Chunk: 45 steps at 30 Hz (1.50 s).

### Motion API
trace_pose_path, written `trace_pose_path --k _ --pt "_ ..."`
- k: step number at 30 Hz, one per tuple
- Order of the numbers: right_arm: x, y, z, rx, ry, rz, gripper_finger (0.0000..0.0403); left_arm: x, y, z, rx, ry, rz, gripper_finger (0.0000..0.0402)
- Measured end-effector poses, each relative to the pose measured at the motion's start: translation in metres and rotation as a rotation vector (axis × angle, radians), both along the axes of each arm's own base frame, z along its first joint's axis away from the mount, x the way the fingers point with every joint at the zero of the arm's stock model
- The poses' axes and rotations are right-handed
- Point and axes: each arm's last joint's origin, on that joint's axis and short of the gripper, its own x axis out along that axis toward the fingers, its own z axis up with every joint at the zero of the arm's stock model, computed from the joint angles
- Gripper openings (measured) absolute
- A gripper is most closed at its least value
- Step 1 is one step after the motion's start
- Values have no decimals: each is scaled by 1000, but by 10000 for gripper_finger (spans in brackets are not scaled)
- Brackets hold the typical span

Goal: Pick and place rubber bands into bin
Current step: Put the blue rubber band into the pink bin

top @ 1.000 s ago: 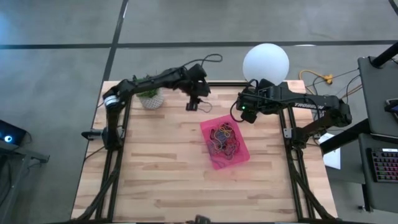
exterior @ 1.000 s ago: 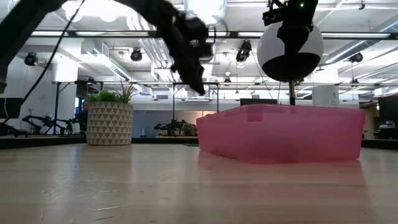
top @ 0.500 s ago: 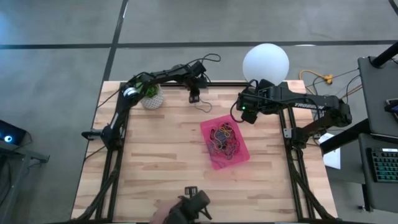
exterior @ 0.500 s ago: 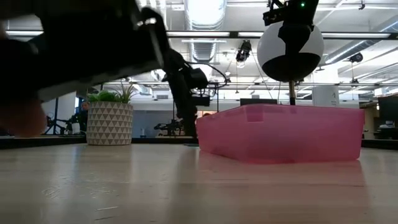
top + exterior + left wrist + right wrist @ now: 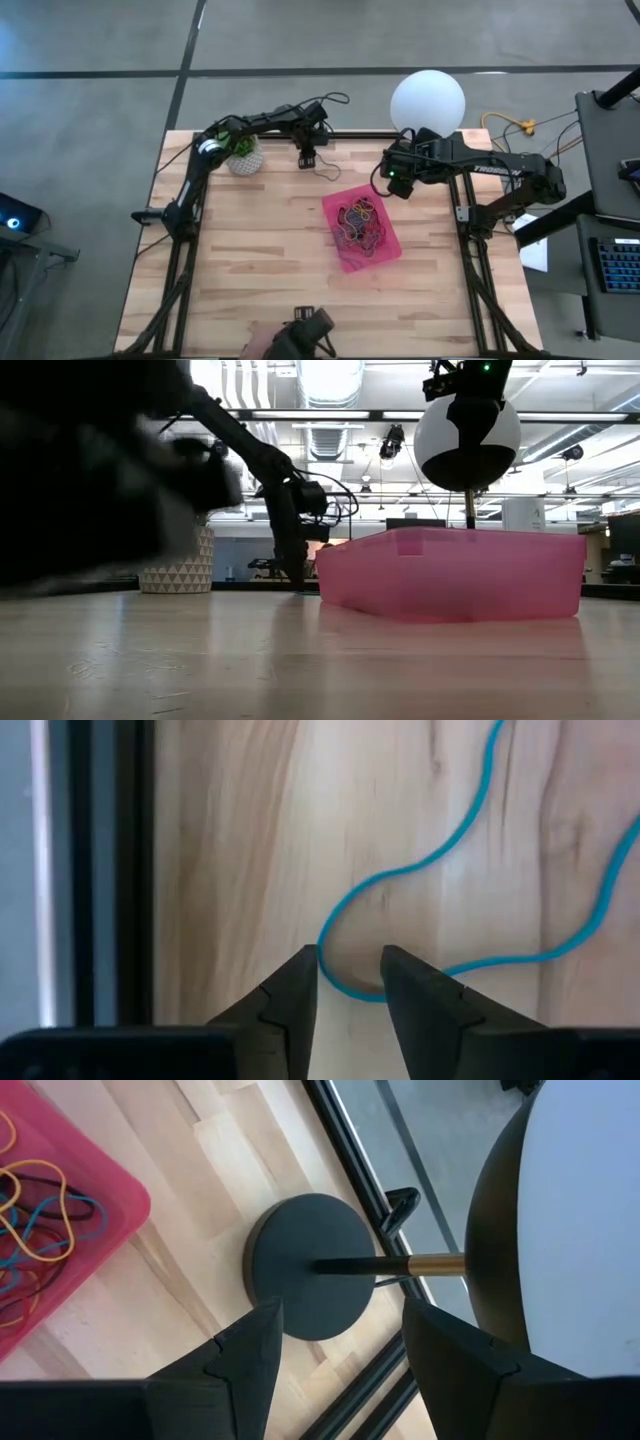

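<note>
Right now your left gripper (image 5: 307, 163) sits low at the far edge of the worktop (image 5: 250, 260), just right of the white plant pot (image 5: 242, 160). In the left wrist view its fingers (image 5: 290, 995) are open a little, tips straddling one end of a blue rubber band (image 5: 450, 910) that lies loose on the wood; they aren't closed on it. That band is outside the bin (image 5: 392, 250), at the far side of the worktop, apart from the bin's far-left corner.

The bin sits right of centre on the worktop, turned at an angle, with a tangle of rubber bands (image 5: 362, 222) inside: orange, blue and dark loops.

Your right gripper (image 5: 392, 181) hangs above the worktop just beyond the bin's far-right corner, next to the white globe lamp (image 5: 428, 102). Its fingers (image 5: 250, 1355) are about half open and hold nothing; the lamp's round black base (image 5: 310, 1265) shows between them.

A dark object and part of a hand (image 5: 297, 338) sit at the near edge of the worktop.
</note>
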Motion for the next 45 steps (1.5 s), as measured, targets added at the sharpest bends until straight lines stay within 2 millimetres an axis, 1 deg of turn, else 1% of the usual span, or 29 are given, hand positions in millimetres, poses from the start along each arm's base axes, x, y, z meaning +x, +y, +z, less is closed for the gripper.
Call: trace_pose_path --k 3,7,9,15,20,22,24,26,27,29,32,35,37,39,40,42,45 --pt "0 0 0 -1 0 0 194 0 0 -6 -11 4 -2 102" --pt "0 0 0 -1 1 0 194 0 0 -7 -15 4 -1 93" --pt "0 0 0 -1 1 0 194 -1 -1 -6 -32 7 16 78" --pt "0 0 0 -2 7 8 194 -1 -5 -8 -41 23 12 9" --pt "0 0 0 -3 6 8 194 1 -10 -5 -29 37 2 2" --pt "0 0 0 -3 6 8 194 1 -17 -2 -51 55 -9 1" --pt "0 0 0 -3 6 9 194 -3 -28 2 -112 104 -27 0" --pt "0 0 0 -3 6 8 194 -5 -41 9 -179 134 -41 0" --pt "0 0 0 -4 5 8 194 -5 -47 15 -211 122 -43 0" --pt "0 0 0 -4 5 8 194 -8 -58 33 -283 75 -65 0" --pt "0 0 0 -5 2 8 194 -10 -74 64 -342 -48 -107 0" --pt "1 0 0 -6 1 8 194 -10 -89 99 -340 -183 -175 0" --pt "1 -1 0 -6 -2 5 194 -11 -99 126 -286 -284 -216 0" --pt "1 -1 0 -7 -5 4 194 -11 -106 146 -228 -372 -249 0" --pt "1 -1 0 -7 -6 4 194 -10 -108 151 -196 -404 -258 0" --pt "2 -1 0 -8 -13 4 194 -5 -106 149 -97 -411 -233 0" --pt "2 -1 1 -9 -22 4 194 4 -94 125 24 -315 -183 0"
